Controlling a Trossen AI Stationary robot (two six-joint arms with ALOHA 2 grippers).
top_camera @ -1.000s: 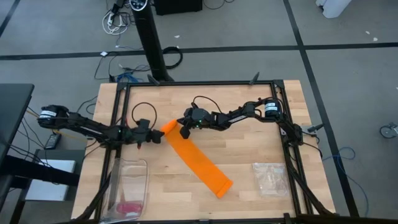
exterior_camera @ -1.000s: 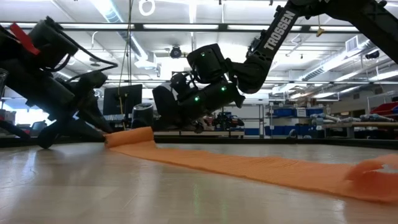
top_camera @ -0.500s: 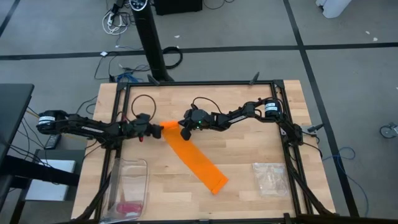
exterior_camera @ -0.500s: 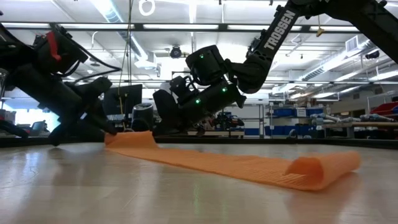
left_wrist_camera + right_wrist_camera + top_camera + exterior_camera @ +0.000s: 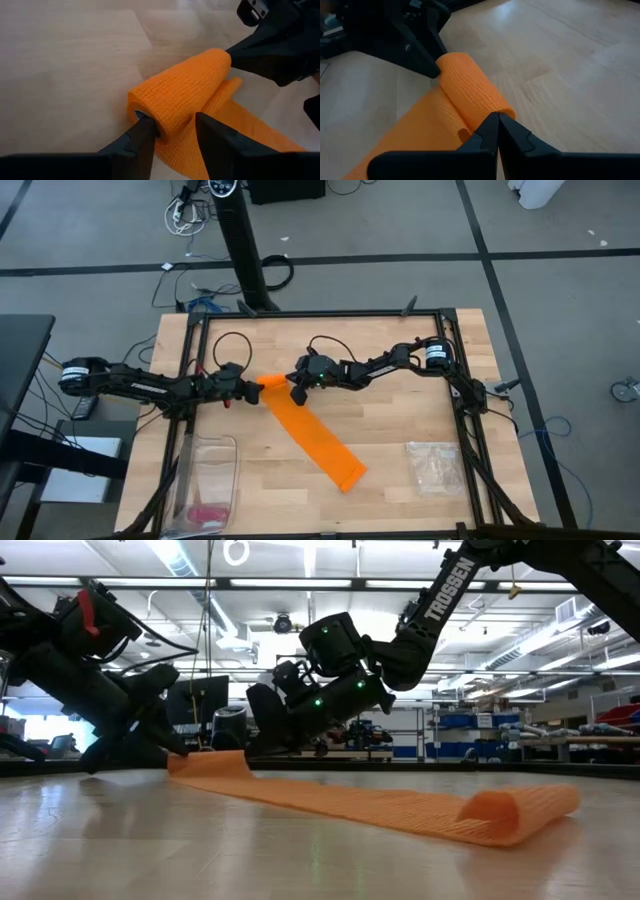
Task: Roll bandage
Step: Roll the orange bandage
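The far end of the bandage (image 5: 400,805) now curls up on the table (image 5: 400,430); a moment ago it also curled up but stretched further out. So I think the strip got pulled in and the roll is growing. Most is not rolled yet. At the roll (image 5: 177,97), my left gripper (image 5: 172,132) has one finger poked inside the end, its fingers spread a bit wider than before. Across from it, my right gripper (image 5: 496,125) is pressed together, its tips touching the roll's other end.
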